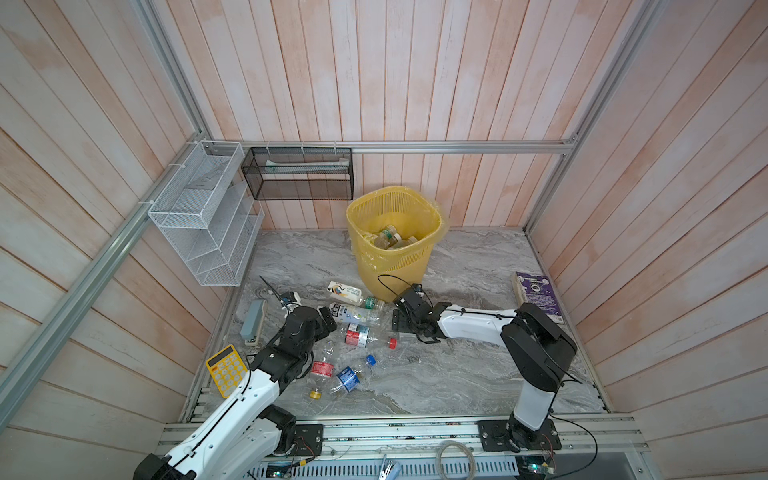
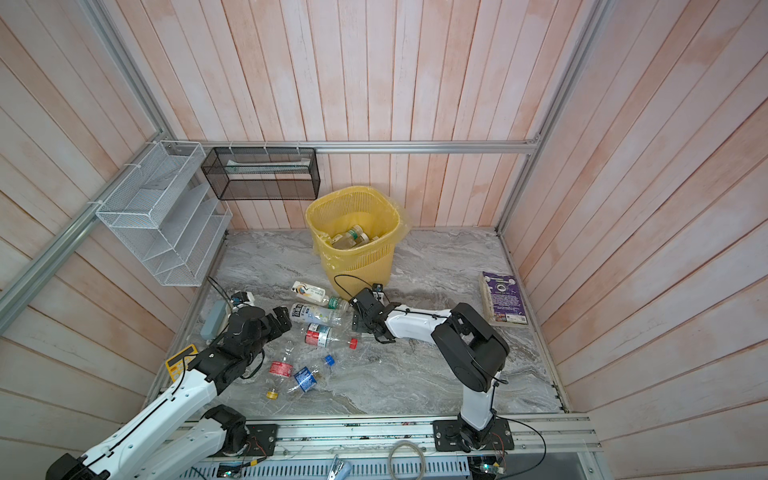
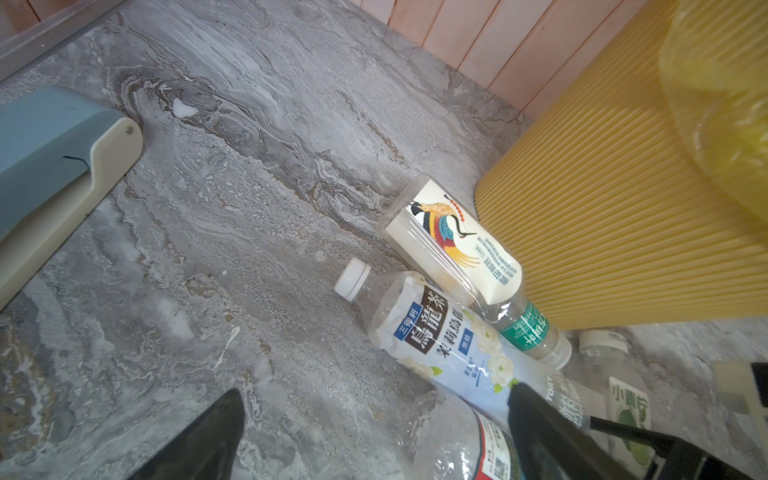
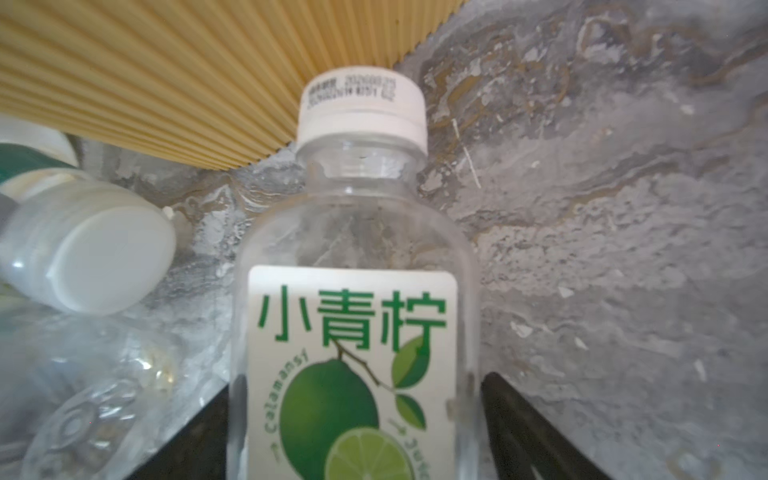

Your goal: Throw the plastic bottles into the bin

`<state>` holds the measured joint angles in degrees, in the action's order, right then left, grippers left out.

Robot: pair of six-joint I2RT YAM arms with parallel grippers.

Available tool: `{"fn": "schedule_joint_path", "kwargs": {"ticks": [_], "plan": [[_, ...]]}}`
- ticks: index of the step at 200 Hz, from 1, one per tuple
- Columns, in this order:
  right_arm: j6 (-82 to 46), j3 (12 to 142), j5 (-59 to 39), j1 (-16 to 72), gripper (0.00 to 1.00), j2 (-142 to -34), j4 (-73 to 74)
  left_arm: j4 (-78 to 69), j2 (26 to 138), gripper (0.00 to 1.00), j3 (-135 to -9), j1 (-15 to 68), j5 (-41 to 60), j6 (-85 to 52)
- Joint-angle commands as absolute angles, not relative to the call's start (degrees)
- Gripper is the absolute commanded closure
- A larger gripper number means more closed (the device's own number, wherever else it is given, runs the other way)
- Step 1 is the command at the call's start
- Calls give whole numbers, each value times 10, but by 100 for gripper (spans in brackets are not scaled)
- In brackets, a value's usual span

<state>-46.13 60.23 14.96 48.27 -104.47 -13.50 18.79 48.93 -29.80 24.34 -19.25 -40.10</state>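
Now the right tool straddles the lime bottle, lying on the worktop beside the bin; its jaws seem to touch it, though a firm grip I cannot tell; the left tool gapes wide, empty, above other bottles.

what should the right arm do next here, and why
Probably close the right gripper firmly on the lime-label bottle. The bottle already sits between the jaws, right beside the bin, but the right wrist view does not show firm contact on both sides. Lifting should wait for that.
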Motion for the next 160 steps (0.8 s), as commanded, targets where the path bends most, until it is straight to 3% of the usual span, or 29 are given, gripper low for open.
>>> {"fn": "schedule_joint_path", "kwargs": {"ticks": [1,40,74,134,160], "plan": [[-456,586,184,480,25,-1036,-164,198,479,0,-296,245,-205,-393],[-447,542,204,467,37,-982,-156,191,481,0,-293,245,-200,-395],[-429,508,238,457,39,-892,-134,186,481,0,-288,245,-196,-403],[-306,467,341,453,39,-548,-27,169,464,0,-282,244,-199,-396],[-219,484,347,453,41,-459,58,151,467,0,-284,245,-181,-385]]}}
